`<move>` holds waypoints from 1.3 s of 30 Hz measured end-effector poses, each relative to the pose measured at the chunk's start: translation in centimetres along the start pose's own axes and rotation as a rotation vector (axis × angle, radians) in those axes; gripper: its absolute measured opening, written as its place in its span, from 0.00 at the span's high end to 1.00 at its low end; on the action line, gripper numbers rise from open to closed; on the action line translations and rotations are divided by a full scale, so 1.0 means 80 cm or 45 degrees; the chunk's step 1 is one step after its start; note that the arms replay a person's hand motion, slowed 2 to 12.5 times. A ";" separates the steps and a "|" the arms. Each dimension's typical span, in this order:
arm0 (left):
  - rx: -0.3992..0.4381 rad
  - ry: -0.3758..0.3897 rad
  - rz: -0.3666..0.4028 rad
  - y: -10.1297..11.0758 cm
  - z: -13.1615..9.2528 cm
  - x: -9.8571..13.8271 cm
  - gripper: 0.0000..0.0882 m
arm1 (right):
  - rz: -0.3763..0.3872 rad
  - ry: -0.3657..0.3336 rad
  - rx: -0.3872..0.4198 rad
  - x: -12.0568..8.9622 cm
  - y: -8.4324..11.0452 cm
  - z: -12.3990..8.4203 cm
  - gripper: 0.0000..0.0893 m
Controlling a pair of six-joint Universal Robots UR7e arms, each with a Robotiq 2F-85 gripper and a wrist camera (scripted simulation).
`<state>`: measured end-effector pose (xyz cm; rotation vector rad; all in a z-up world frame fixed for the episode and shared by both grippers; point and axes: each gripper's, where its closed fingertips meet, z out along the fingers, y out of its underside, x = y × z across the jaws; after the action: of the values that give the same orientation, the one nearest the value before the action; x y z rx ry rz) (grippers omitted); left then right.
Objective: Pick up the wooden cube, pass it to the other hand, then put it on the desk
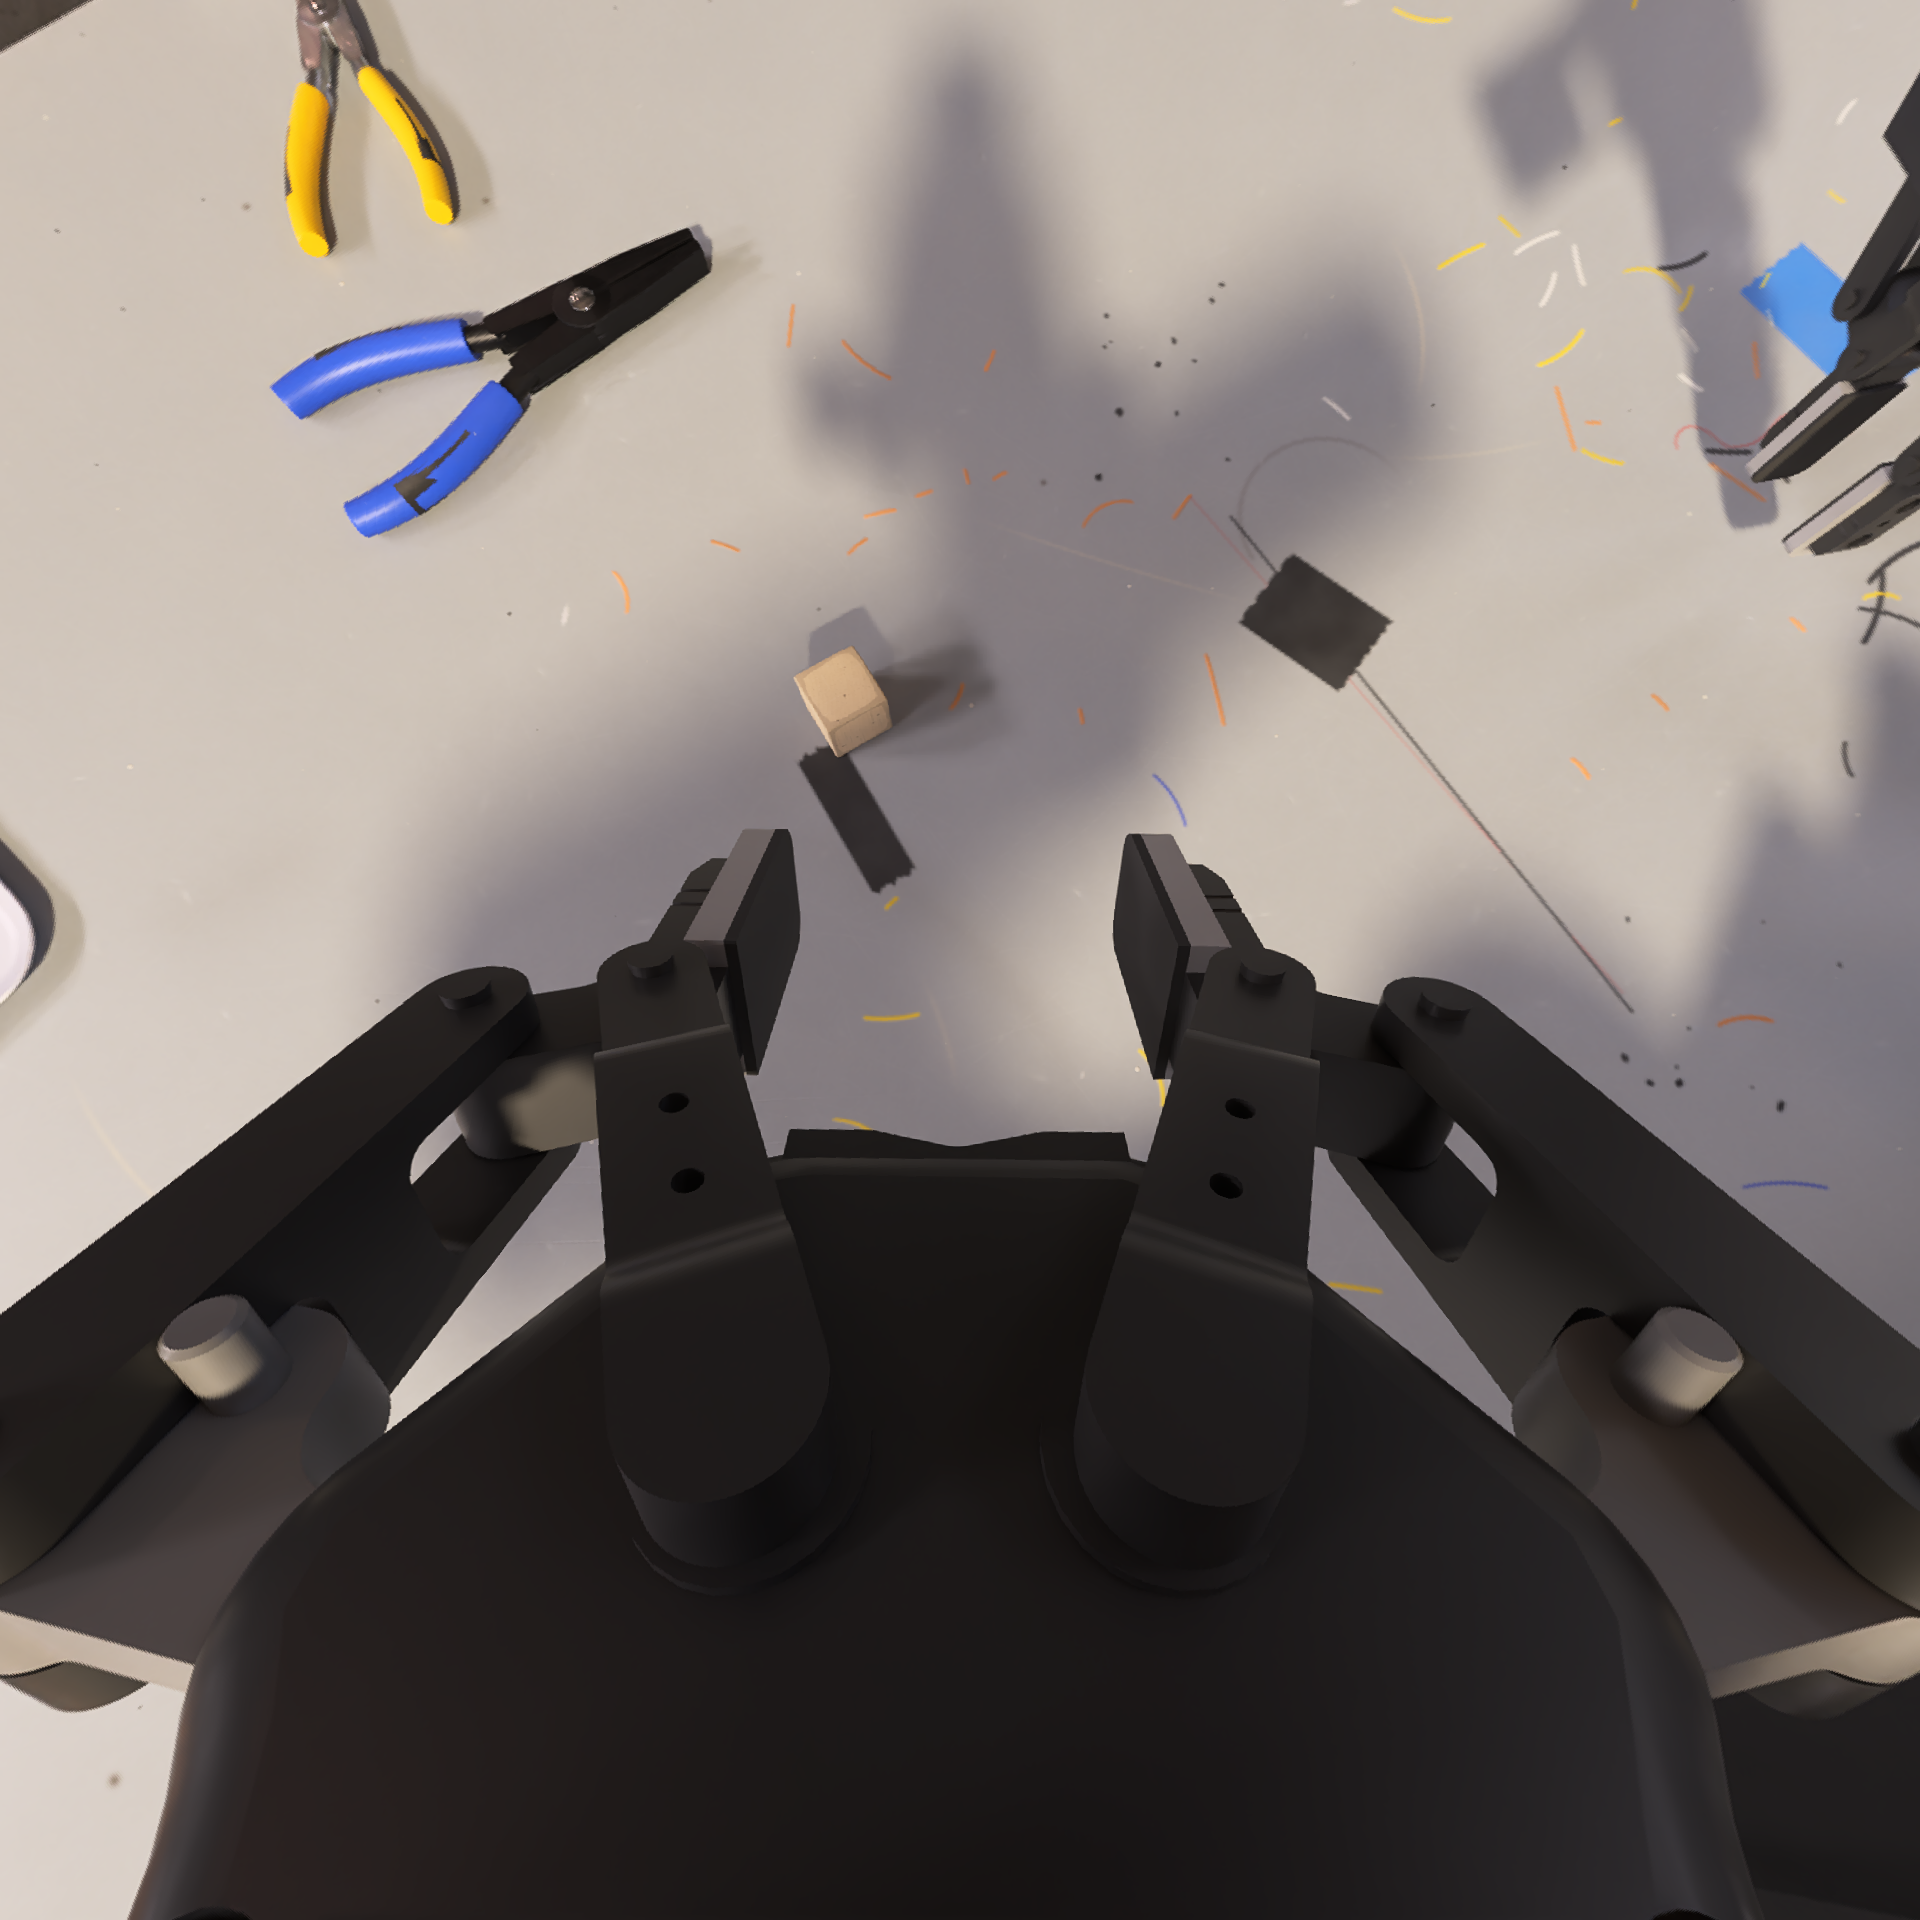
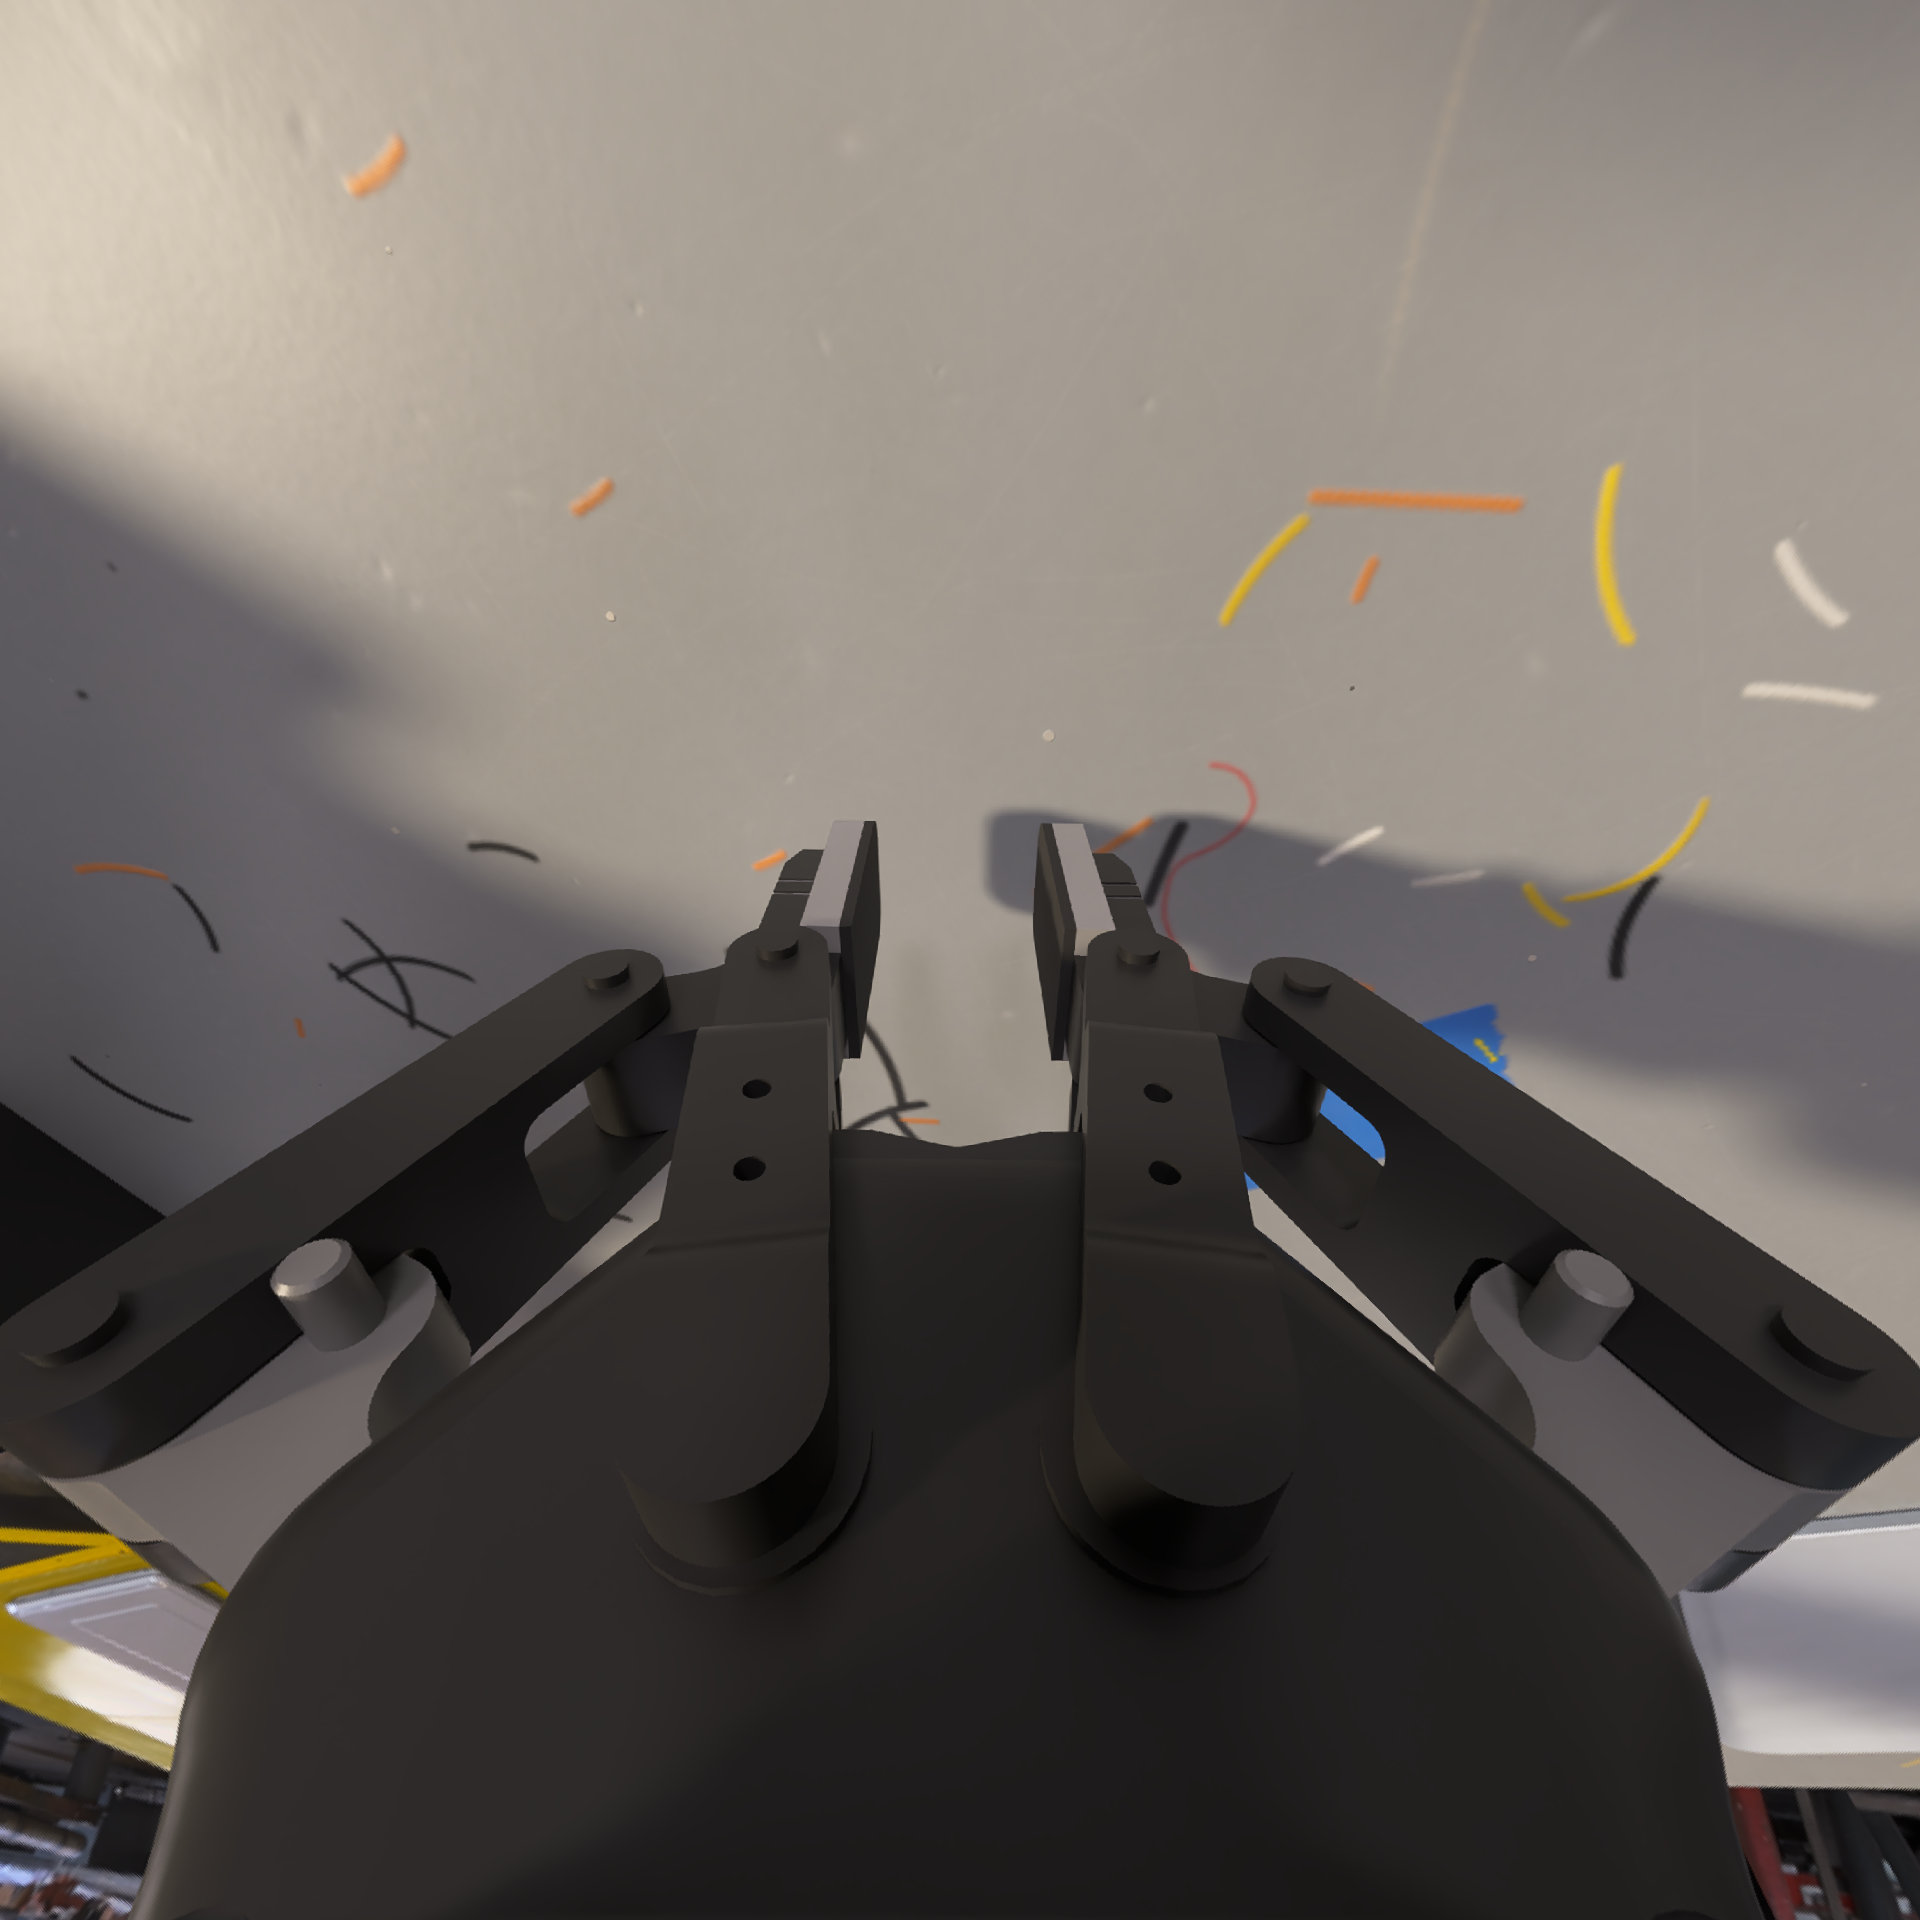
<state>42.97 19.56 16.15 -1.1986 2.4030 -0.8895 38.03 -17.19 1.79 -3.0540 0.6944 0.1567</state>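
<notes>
Matte black left tool (image 1: 956, 914) and right tool (image 2: 958, 914), grey pivot pins, seemingly paired screw holes per finger.

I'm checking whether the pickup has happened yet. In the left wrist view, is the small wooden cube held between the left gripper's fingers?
No: the small wooden cube sits on the grey desk beyond the open, empty left gripper.

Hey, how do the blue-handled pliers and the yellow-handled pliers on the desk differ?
The blue-handled pliers are larger in view, the yellow-handled pliers smaller and partly cut off at the top edge. The blue pair has black jaws aimed upper right; the yellow pair's metallic jaws aim up. Both lie flat on the desk, handles spread.
</notes>
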 end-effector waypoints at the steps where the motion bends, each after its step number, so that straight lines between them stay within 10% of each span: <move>1: -0.002 -0.009 0.003 0.000 0.001 -0.001 0.38 | 0.000 0.003 -0.006 0.000 0.000 0.000 0.68; 25: -0.034 -0.052 0.111 -0.009 0.021 -0.006 0.35 | 0.021 0.015 -0.031 0.002 0.001 -0.008 0.39; 39: -0.139 -0.021 0.532 -0.010 0.055 -0.007 0.35 | 0.036 0.048 0.067 0.002 0.007 -0.048 0.36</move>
<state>46.09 17.94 13.35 -0.6867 2.5760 -0.6210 38.27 -17.86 5.62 -3.0059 0.7325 0.0795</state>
